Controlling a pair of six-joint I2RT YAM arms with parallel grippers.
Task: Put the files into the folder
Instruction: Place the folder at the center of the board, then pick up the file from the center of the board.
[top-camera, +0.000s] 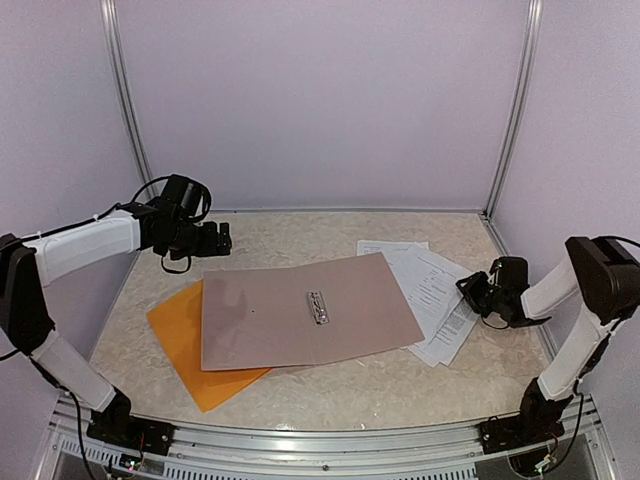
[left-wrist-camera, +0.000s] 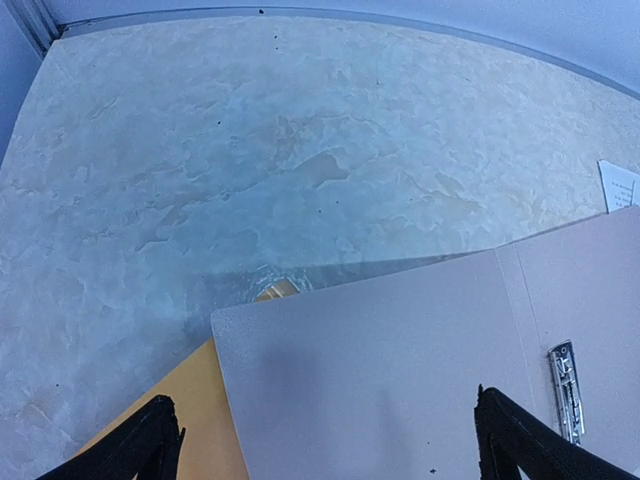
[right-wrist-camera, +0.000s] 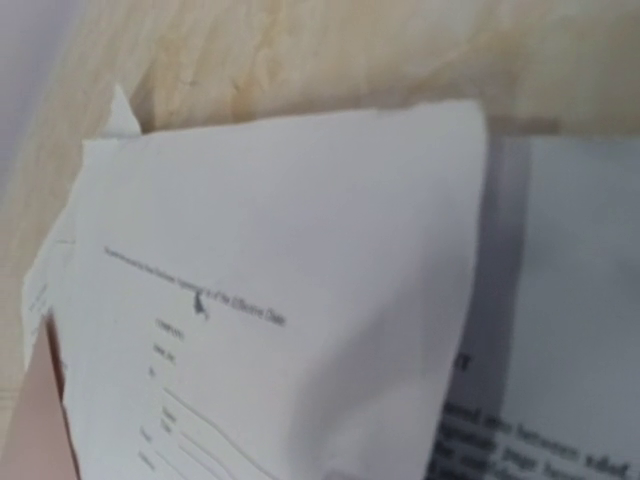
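Note:
The orange folder (top-camera: 185, 340) lies flat at the left, partly covered by an open grey-brown folder (top-camera: 270, 315) with a metal clip (top-camera: 317, 306). The files (top-camera: 435, 290), white printed sheets, lie fanned at the right with their left edges under the grey-brown folder. My left gripper (top-camera: 222, 240) hovers open and empty above the orange folder's far corner; in its wrist view its fingertips (left-wrist-camera: 150, 440) straddle the grey-brown folder and the orange one. My right gripper (top-camera: 478, 293) is low over the files' right side. Its wrist view shows a lifted, curled sheet (right-wrist-camera: 300, 300) close up, with no fingers visible.
White booth walls with metal posts (top-camera: 125, 100) close in the left, back and right. An aluminium rail (top-camera: 320, 440) runs along the near edge between the arm bases. A corner of a sheet (left-wrist-camera: 620, 185) shows past the grey-brown folder. The grey-brown folder's corner (right-wrist-camera: 35, 430) overlaps the files.

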